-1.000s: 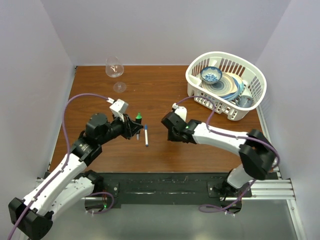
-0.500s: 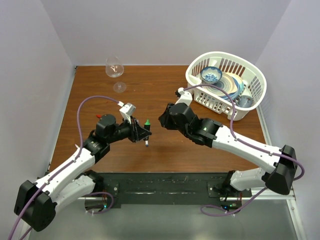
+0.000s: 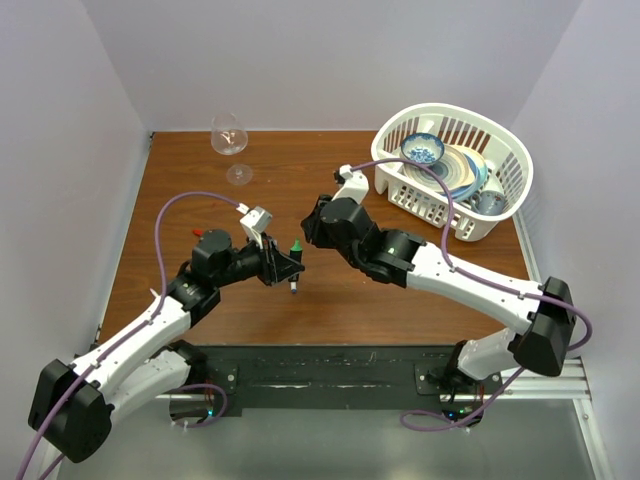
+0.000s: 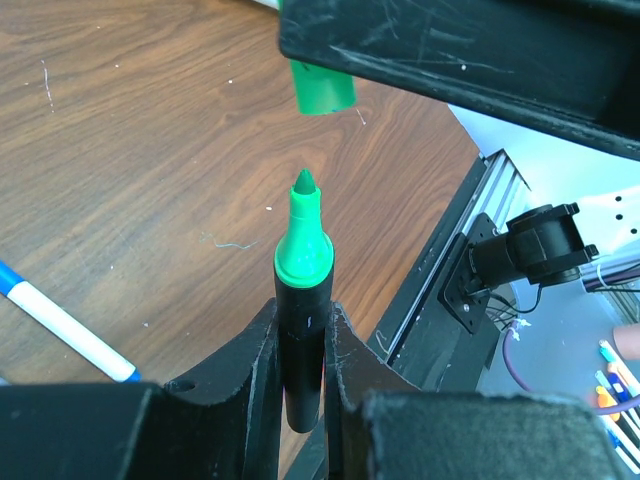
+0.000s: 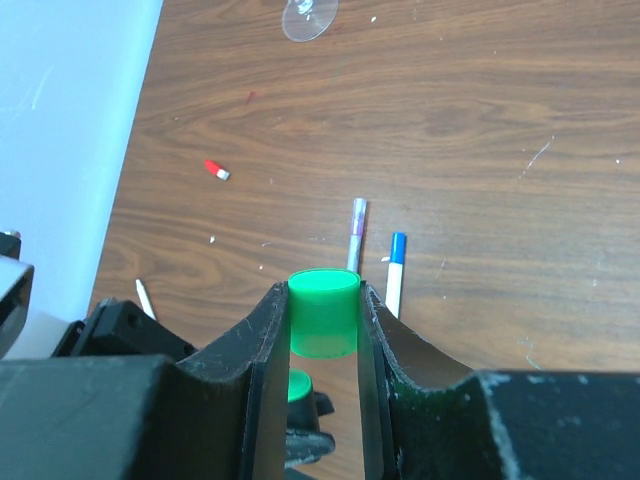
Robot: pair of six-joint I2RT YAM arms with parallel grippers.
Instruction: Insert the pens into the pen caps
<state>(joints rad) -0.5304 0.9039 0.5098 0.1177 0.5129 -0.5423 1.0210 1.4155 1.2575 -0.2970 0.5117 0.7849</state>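
Green-tipped black marker (image 4: 303,295) points at green cap (image 5: 323,312), just apart.

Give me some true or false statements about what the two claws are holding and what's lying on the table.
1. The left claw grips a black marker with a green tip. True.
2. The right claw is empty. False: it holds a green plastic cap.
3. That green cap already sits on the marker's tip. False: a gap separates them.
4. A small red cap lies on the wooden table. True.
5. A blue-ended white pen lies beside a purple-grey pen. True.
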